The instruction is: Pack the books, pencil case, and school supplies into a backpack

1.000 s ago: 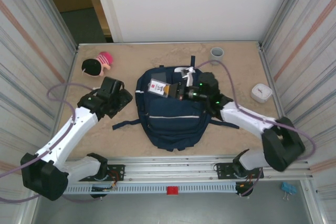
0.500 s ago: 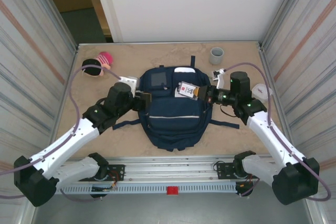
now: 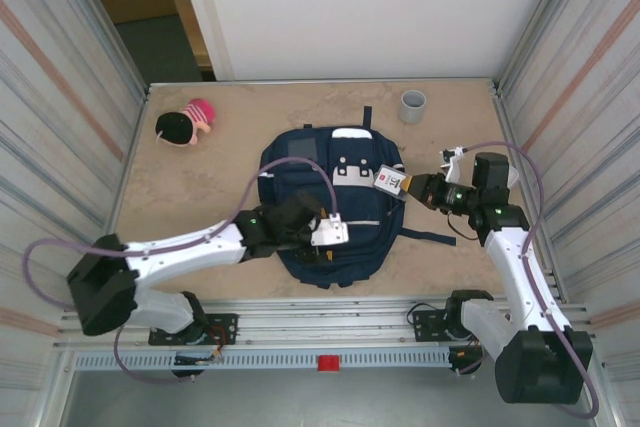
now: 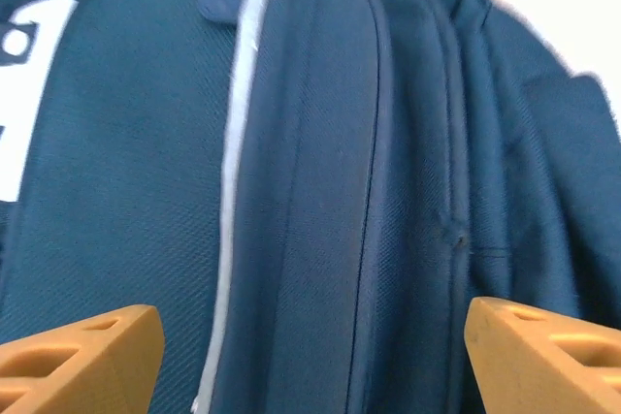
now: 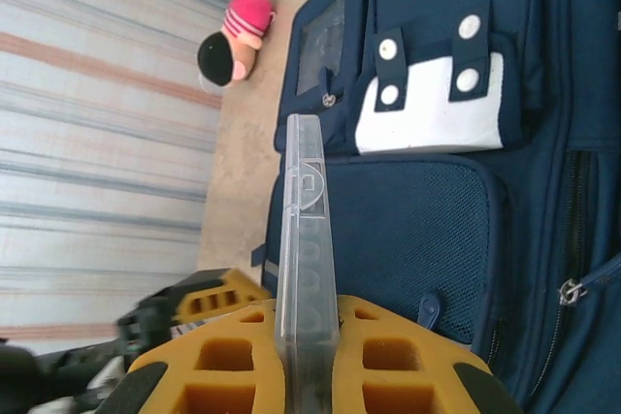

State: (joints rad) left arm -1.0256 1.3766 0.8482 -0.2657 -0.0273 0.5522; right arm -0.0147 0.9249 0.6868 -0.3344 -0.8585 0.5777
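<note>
At the far left of the sand-coloured table lies a small soft toy with a black and pink head, well apart from everything else. My left arm reaches across the table to the lower front of the large navy-blue fabric backpack, which lies flat in the middle of the table with its dark straps spread to either side. My left pincer hangs close over that fabric with its orange fingers wide apart and nothing between them. A pale reflective stripe and a zip seam run beneath it.

Beyond the backpack, near the back edge, a small grey cup stands upright.

At the backpack's right side, my right pincer is clamped on a small flat white piece of the school supplies with red print. From the wrist the piece shows edge-on, thin and clear. It is held above the backpack's upper right part, near the white patch with snap buttons.
</note>
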